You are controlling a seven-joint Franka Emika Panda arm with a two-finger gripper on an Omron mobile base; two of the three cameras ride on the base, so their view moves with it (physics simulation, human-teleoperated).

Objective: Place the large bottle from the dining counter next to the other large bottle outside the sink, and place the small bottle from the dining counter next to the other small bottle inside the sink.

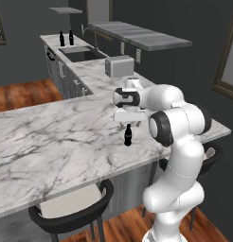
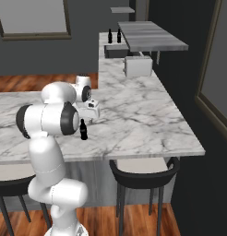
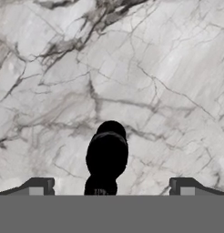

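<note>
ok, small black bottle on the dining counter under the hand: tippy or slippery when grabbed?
Likely tippy: the small black bottle stands upright, tall and narrow on the dining counter, so a nudge near its neck could topple it. Probably rigid and slick, judging by its smooth dark surface. The open gripper straddles it, so centred closing should help.

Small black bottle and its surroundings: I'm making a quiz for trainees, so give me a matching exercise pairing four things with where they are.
Things:
1. small black bottle
2. gripper
3. toaster
4. two dark bottles

Places:
A. on the far counter behind the sink
B. upright on the dining counter, near its stool-side edge
C. on the counter run between sink and dining counter
D. directly above the small bottle, fingers spread wide to either side

Pairs: 1-B, 2-D, 3-C, 4-A
</note>
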